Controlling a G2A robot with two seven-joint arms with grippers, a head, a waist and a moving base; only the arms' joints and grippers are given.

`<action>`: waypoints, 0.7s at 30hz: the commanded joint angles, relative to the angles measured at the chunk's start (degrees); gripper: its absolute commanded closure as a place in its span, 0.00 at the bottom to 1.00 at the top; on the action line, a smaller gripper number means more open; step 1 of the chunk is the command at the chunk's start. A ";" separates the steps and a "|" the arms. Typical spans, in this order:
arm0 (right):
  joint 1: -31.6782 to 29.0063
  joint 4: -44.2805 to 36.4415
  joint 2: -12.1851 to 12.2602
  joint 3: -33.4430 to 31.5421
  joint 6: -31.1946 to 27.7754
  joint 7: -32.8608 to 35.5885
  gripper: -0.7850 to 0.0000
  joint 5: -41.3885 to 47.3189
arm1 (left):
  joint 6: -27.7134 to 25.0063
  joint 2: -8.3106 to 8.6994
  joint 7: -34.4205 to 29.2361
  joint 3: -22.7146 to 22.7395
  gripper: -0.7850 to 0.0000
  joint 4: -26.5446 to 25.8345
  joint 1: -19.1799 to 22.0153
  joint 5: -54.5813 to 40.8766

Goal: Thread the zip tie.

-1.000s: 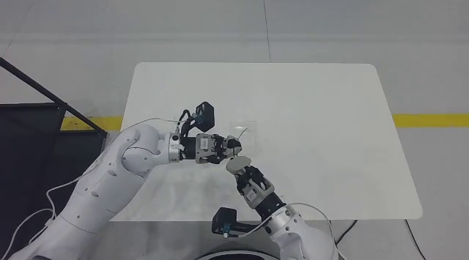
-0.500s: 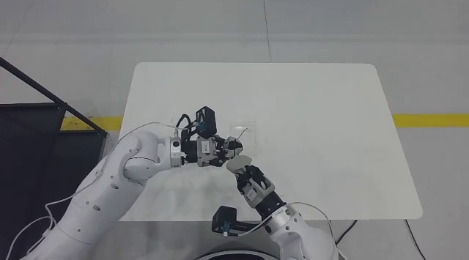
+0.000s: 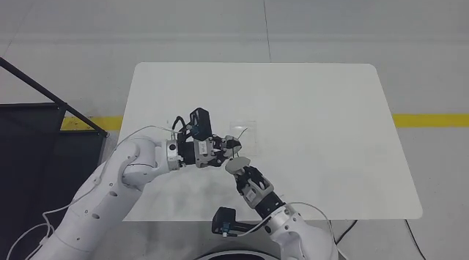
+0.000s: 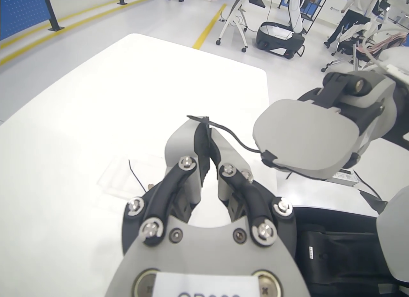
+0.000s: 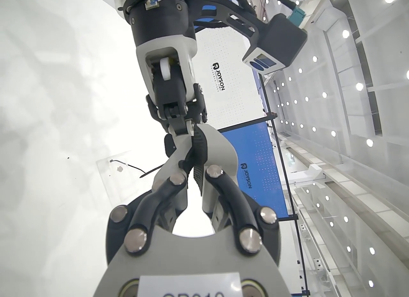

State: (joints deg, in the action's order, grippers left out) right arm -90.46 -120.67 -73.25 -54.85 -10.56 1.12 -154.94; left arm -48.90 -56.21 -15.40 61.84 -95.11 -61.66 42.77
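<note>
Spanning both hands, zip tie [image 4: 230,133], left hand [image 4: 206,130] clamped on one end, right hand [image 5: 195,157] on the other.

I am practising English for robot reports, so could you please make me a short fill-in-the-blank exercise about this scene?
1. The zip tie is ___ in colour.
2. It runs from the left end effector to the ___ one.
3. The left end effector is ___ (open/shut) on the zip tie.
4. The table is ___ in colour.

Missing words: black; right; shut; white.
</note>
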 commanded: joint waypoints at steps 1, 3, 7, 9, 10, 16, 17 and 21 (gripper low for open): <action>0.11 0.09 0.02 0.08 -0.53 0.04 1.00 -0.25 | 0.17 -0.02 0.37 0.17 1.00 -0.04 -0.15 0.18; 0.26 0.15 0.02 0.15 -0.87 0.17 1.00 -0.36 | 0.14 -0.05 0.61 0.28 1.00 -0.06 -0.31 0.37; 0.41 0.24 0.00 0.33 -0.88 0.39 1.00 -0.28 | -0.06 -0.07 0.98 0.53 1.00 -0.35 -0.63 0.94; 0.40 0.27 -0.02 0.37 -0.82 0.61 1.00 -0.13 | -0.13 -0.07 1.29 0.70 1.00 -0.56 -0.85 1.33; 0.40 0.25 -0.02 0.38 -0.77 0.69 1.00 -0.05 | -0.20 -0.07 1.41 0.77 1.00 -0.69 -0.96 1.57; 0.29 0.09 -0.14 0.12 0.79 1.58 1.00 1.41 | 0.59 -0.11 2.13 1.11 1.00 -1.83 -1.79 4.17; 0.27 0.07 -0.18 0.04 1.34 1.76 1.00 1.83 | 0.92 -0.12 2.26 1.14 1.00 -2.07 -1.98 4.71; 0.21 0.05 -0.26 -0.23 2.58 1.95 1.00 3.04 | 1.53 -0.18 2.76 1.21 1.00 -2.75 -2.60 6.01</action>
State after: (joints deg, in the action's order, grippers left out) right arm -90.27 -120.63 -73.51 -55.03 -8.04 3.09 -152.03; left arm -47.37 -56.37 -12.76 63.03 -97.77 -64.16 48.62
